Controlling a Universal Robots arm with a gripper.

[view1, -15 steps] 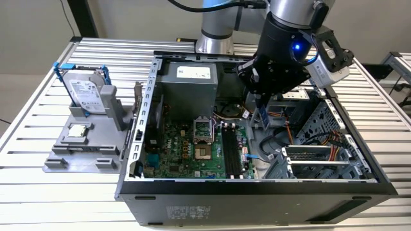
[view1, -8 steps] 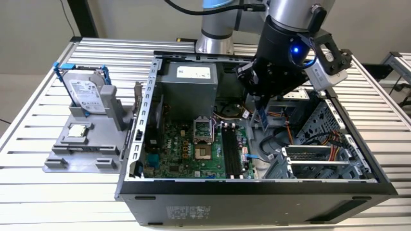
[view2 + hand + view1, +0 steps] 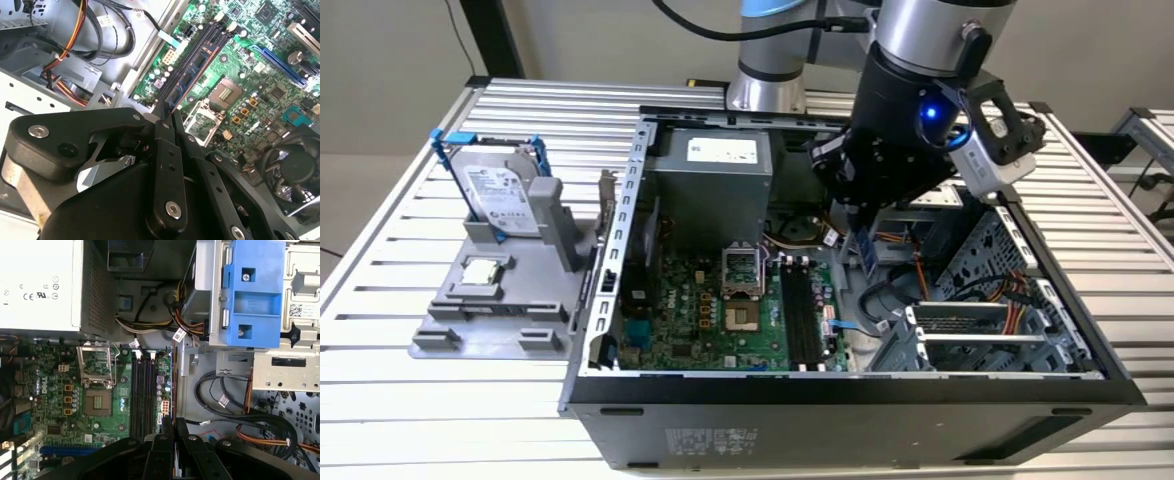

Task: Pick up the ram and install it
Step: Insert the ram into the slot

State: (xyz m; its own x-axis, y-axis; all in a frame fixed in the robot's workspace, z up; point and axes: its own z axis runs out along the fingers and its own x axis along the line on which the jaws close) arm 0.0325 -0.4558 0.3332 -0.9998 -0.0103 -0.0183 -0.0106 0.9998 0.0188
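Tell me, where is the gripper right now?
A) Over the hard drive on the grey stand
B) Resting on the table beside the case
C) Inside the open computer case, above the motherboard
C: the gripper, holding the ram, hangs inside the case over the motherboard.

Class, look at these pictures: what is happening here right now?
A robot arm hangs over an open computer case on a slatted table. Its gripper is shut on the ram, held on edge above the motherboard, close to the empty memory slots but not seated in them. The second wrist view shows the ram reaching out from the fingertips. A hard drive stands on a grey holder outside the case.
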